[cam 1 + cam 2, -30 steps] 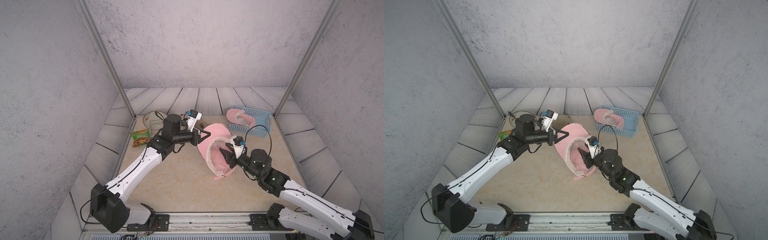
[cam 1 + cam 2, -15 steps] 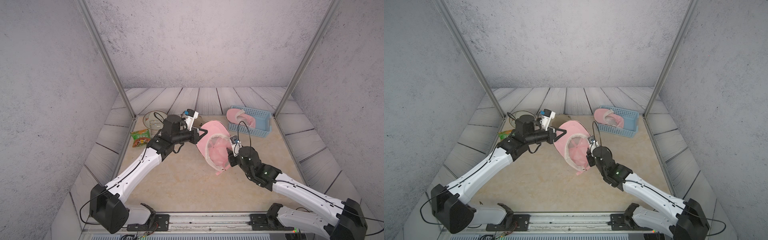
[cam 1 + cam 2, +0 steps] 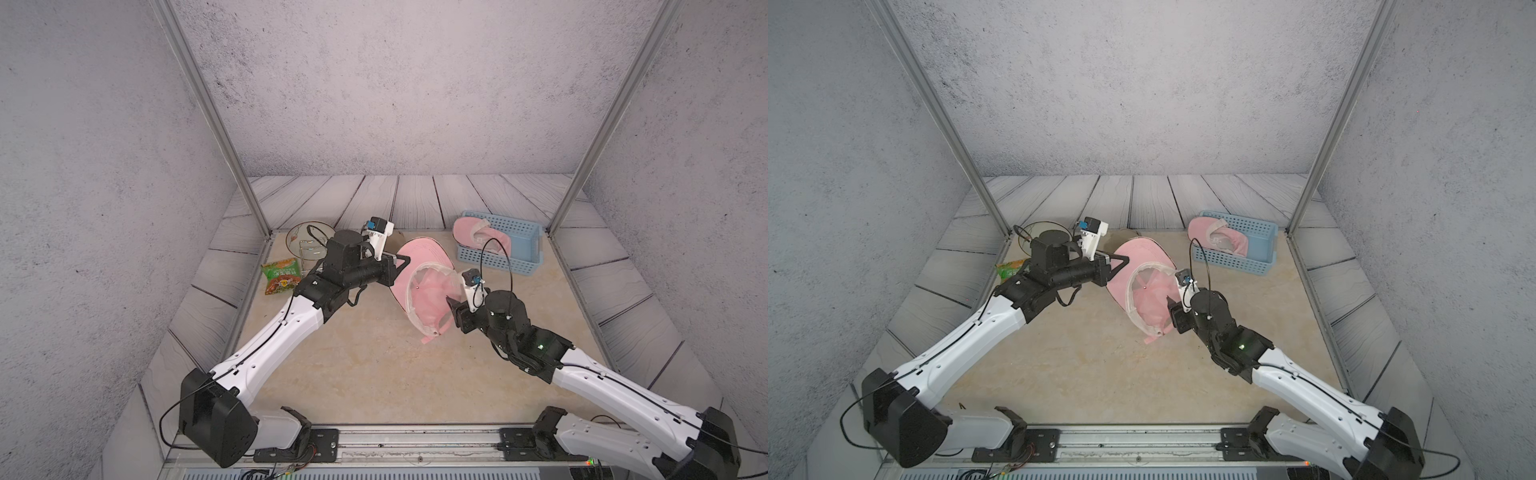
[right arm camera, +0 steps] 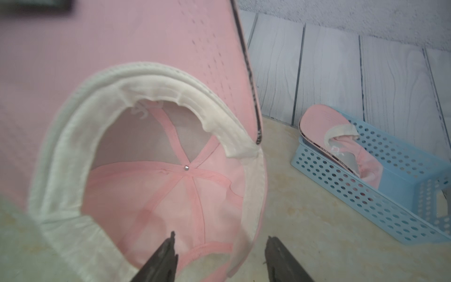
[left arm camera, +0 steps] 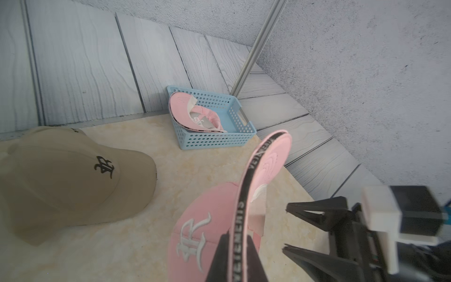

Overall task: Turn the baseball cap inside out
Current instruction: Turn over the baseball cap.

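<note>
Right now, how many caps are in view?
3: a pink cap clamped by the left gripper, a second pink cap in the basket, and a tan cap on the table near that gripper. No others show.

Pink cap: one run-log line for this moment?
left gripper: shut on pink cap brim | right gripper: open, straddling rim | cap: not inverted

baseball cap (image 3: pixel 422 297) | pink, white embroidered crest, black lettered brim edge, white sweatband | crown not yet turned out, hollow inside with seams and centre rivet exposed | was held by its brim, tilted on edge over mid-table, opening turned sideways
</note>
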